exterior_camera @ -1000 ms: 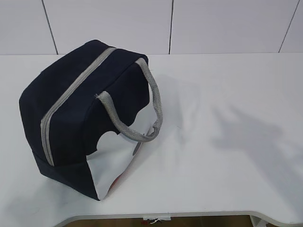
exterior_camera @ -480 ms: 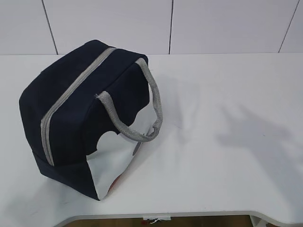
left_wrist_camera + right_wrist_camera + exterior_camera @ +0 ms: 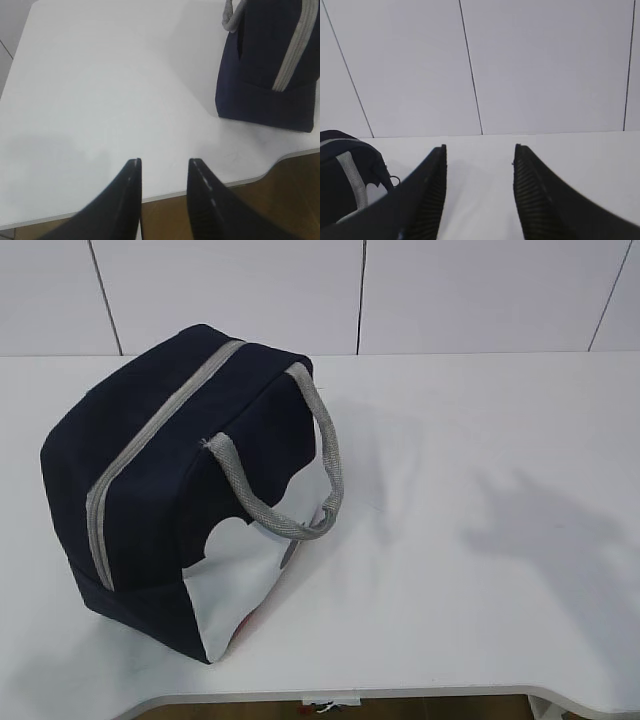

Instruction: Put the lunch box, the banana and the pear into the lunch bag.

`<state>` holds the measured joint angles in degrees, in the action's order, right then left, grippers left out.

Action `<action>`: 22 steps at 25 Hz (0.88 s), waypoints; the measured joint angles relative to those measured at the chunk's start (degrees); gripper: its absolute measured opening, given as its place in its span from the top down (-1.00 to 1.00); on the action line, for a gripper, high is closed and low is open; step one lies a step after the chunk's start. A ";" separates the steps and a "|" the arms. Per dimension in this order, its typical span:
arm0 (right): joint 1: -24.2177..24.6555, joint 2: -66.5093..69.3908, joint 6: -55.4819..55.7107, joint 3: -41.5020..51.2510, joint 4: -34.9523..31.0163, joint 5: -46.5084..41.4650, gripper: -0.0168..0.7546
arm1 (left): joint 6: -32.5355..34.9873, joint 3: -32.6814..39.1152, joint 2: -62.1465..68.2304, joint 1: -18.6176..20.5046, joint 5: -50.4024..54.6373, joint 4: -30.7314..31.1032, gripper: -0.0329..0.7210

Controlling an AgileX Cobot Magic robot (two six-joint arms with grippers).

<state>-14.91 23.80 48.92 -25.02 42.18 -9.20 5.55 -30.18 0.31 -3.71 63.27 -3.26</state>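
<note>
The lunch bag (image 3: 180,490) is sitting on the left half of the white table (image 3: 480,440) in the exterior view, resting upright on its base with the navy top facing up. Its long axis is running on a slant, from the near left toward the far middle, and the grey zipper (image 3: 150,440) is lying closed along that same line. One short end is pointing toward the near edge of the table, the other toward the wall. A grey webbing handle (image 3: 320,460) is drooping over the white lower side panel (image 3: 250,580), which is facing right and near.

The left gripper (image 3: 165,165) is hovering above the table's near edge, left of the bag, its two dark fingers (image 3: 131,175) standing apart with nothing between them.

To the right, the tabletop is carrying only a soft shadow. The right gripper (image 3: 480,152) is hanging over it, fingers (image 3: 437,170) spread wider and gripping nothing, pointing at the pale panelled wall (image 3: 460,290) with thin dark seams.
</note>
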 joint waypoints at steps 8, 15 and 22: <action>0.00 0.00 -21.34 -2.81 -18.32 -10.14 0.01 | 0.00 0.00 0.00 0.00 0.00 0.00 0.29; 0.00 -0.62 -46.07 -4.36 -40.01 -16.78 0.01 | 0.00 0.00 0.00 0.00 0.00 0.00 0.29; 0.00 -8.38 -60.82 -4.39 -55.10 -25.41 0.01 | 0.00 0.00 0.00 0.00 0.00 0.00 0.29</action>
<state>-14.91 15.42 -11.90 -29.41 -12.91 -34.60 5.55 -30.18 0.31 -3.71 63.27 -3.26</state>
